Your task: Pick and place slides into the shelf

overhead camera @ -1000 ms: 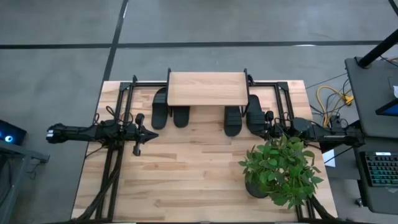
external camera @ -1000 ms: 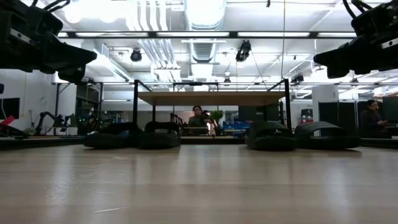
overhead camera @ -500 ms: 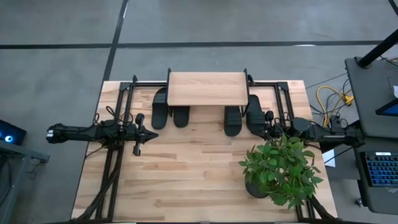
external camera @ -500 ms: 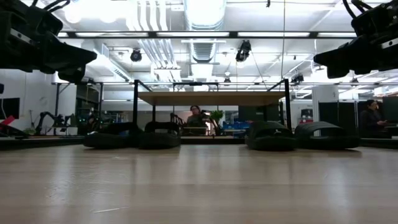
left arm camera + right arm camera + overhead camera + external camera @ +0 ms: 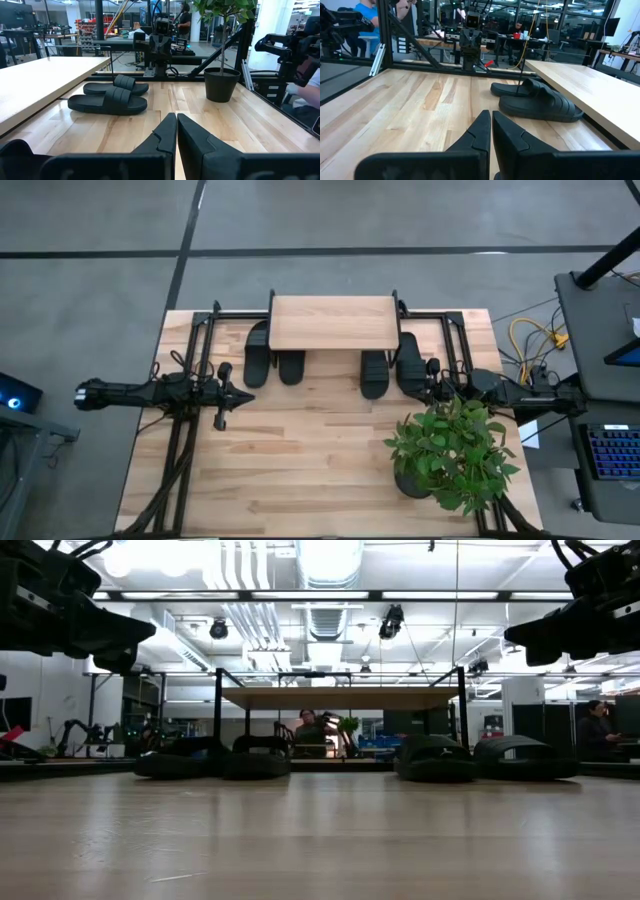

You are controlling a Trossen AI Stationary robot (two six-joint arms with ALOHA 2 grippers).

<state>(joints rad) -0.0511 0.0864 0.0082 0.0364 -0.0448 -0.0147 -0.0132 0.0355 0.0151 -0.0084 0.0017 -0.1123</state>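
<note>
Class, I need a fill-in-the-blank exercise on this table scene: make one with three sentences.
1. The shelf has ____ slides lying partly under it.
2. The left gripper has its fingers ____.
3. A potted ____ stands on the table near the right gripper.

Missing words: two; shut; plant

even bright overhead light, soft shadows; ceiling lights [image 5: 330, 560] glare in low view, near tabletop [image 5: 320, 850] blurred

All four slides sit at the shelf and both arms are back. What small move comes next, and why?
Probably none beyond holding position: the four slides lie partly under or beside the shelf, while the left gripper and right gripper are shut, empty and clear.
</note>
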